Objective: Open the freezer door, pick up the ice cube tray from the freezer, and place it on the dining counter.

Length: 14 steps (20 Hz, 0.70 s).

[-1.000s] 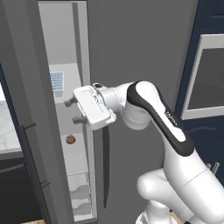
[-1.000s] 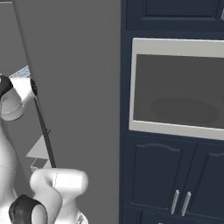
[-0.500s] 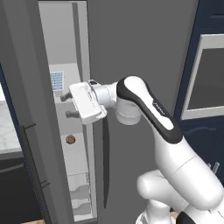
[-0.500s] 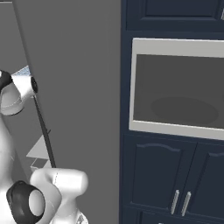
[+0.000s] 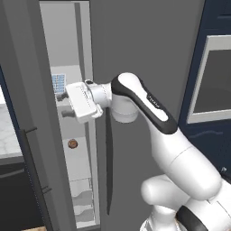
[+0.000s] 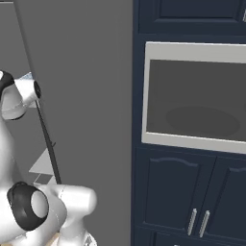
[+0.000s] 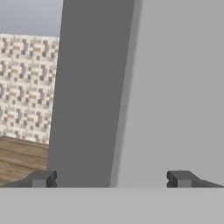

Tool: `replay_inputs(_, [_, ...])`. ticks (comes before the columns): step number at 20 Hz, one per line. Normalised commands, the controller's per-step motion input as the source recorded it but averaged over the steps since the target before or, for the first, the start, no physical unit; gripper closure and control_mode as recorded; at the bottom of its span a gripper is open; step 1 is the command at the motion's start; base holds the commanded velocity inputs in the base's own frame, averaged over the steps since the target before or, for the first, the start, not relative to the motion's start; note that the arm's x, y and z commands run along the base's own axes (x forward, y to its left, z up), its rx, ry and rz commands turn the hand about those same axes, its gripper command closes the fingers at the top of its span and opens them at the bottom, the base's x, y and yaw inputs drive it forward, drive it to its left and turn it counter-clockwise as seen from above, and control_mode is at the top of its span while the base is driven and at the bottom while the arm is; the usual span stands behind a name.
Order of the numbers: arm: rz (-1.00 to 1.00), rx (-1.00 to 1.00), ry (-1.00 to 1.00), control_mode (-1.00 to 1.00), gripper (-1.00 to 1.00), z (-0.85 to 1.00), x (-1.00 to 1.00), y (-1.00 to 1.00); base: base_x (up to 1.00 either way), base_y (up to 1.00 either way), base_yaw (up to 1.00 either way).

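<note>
My tool [image 7: 109, 179] stands wide, its two dark fingertips [image 7: 41, 179] far apart at the bottom of the hand view with nothing between them. Ahead of them runs a dark-grey vertical edge beside a pale grey face; I cannot tell which panel each belongs to.

In the left base view my tool [image 5: 67, 104] reaches into the gap of the freezer [image 5: 67, 54], level with an upper shelf. The door [image 5: 31, 135] stands ajar at the left, matte dark grey, with a thin black bar handle [image 5: 34, 176] low on it.

Just beyond my tool, the tray [image 5: 57, 83] lies on the shelf: small, flat, white, with a grid of light-blue cubes, partly hidden by my hand. One shelf lower sits a small round brown item [image 5: 72, 144]. Clear drawers [image 5: 83, 198] fill the bottom.

Farther right, a navy cabinet [image 6: 182, 202] holds a built-in microwave [image 6: 194, 96].
</note>
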Motion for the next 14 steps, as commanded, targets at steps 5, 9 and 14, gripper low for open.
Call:
replay_inputs(5, [0.0, 0.0, 0.0, -1.0, -1.0, 0.0, 0.11, 0.4, 0.0, 0.0, 0.0])
replay_inputs(9, [0.0, 0.0, 0.0, -1.0, -1.0, 0.0, 0.06, 0.41, 0.0, 0.0, 0.0])
replay_inputs(14, [0.0, 0.0, 0.0, -1.0, -1.0, 0.0, 0.0, 0.44, 0.0, 0.0, 0.0])
